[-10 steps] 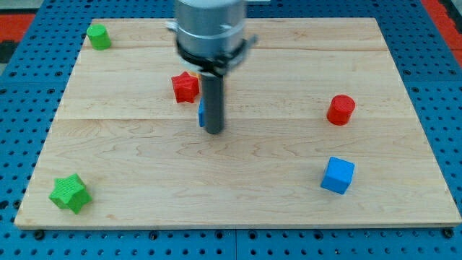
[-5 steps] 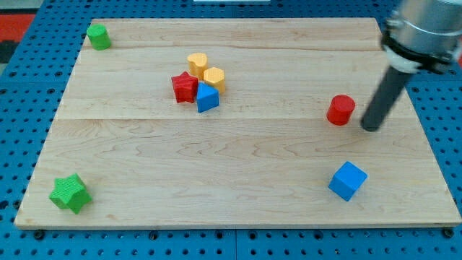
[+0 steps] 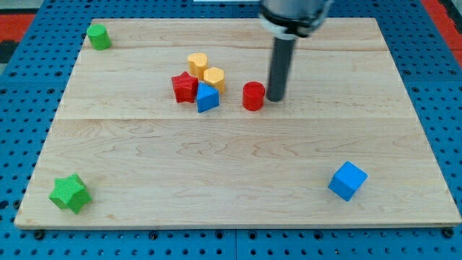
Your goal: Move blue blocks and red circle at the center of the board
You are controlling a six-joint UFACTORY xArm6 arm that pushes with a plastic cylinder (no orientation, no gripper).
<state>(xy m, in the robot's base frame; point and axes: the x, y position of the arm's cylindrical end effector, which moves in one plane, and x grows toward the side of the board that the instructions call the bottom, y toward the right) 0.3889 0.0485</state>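
My tip (image 3: 276, 98), a bare rod gripping nothing, touches red circle (image 3: 253, 96) near center; pushing further risks scattering the cluster beside blue block (image 3: 207, 98). Blue cube (image 3: 347, 180) sits far at bottom right.

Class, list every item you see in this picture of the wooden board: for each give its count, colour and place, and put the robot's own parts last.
wooden board: 1, pale wood, fills most of the view, on a blue pegboard.
green cylinder block: 1, green, board's top-left corner.
green star block: 1, green, bottom-left corner.
yellow blocks: 2, yellow, above centre, side by side.
red star block: 1, red, left of the yellow pair.
blue triangular block: 1, blue, below the yellow pair, beside the red star.
red cylinder block: 1, red, right of the cluster.
blue cube block: 1, blue, bottom right, alone.
my tip: 1, dark rod end, just right of the red cylinder.
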